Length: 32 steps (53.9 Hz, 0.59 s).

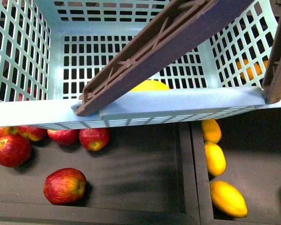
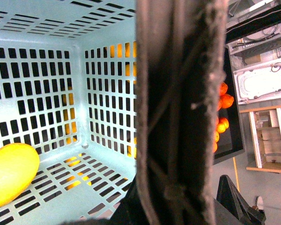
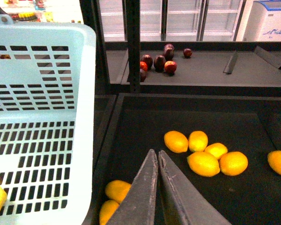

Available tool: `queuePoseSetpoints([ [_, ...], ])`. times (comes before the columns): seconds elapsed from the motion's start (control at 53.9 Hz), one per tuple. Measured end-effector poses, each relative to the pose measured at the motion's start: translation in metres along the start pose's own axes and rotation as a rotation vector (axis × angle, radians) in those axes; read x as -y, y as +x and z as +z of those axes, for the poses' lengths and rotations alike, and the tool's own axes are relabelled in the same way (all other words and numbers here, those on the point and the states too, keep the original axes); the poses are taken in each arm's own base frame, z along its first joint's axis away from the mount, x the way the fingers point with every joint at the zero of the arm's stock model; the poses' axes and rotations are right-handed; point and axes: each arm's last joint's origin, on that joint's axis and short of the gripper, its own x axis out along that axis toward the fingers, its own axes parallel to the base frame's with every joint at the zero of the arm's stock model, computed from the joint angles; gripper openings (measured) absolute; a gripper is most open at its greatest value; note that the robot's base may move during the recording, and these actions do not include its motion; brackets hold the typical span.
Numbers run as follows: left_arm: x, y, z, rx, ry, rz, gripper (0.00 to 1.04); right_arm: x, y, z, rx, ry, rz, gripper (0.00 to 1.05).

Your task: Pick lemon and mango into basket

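The pale teal basket (image 1: 145, 104) hangs above the fruit bins and fills the top of the front view. My left gripper (image 2: 178, 206) is shut on its brown handle (image 2: 178, 108), which crosses the front view (image 1: 145, 56). A bright yellow oval fruit (image 2: 11, 173), lemon-like in colour, lies on the basket floor and also shows in the front view (image 1: 150, 86). Yellow-orange mangoes (image 1: 228, 198) lie in the right bin below. My right gripper (image 3: 157, 153) is shut and empty, above the dark bin beside the basket wall (image 3: 42, 117), short of a cluster of mangoes (image 3: 203, 163).
Red apples (image 1: 64, 185) lie in the left bin, parted from the mango bin by a dark divider (image 1: 189, 173). Two mangoes (image 3: 119, 190) lie by my right gripper's fingers. Dark red fruit (image 3: 159, 62) sits on a farther shelf. The basket's second handle (image 1: 277, 61) hangs at the right.
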Motion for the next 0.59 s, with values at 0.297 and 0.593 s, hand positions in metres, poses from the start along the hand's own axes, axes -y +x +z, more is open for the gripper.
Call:
queuePoseSetpoints([
  [0.297, 0.0, 0.0, 0.0, -0.001, 0.0, -0.001, 0.04, 0.0, -0.0006, 0.0001, 0.003, 0.0, 0.0, 0.53],
  [0.593, 0.002, 0.0006, -0.0019, -0.008, 0.005, -0.007, 0.04, 0.0003, -0.0007, 0.0001, 0.003, 0.0, -0.006, 0.96],
])
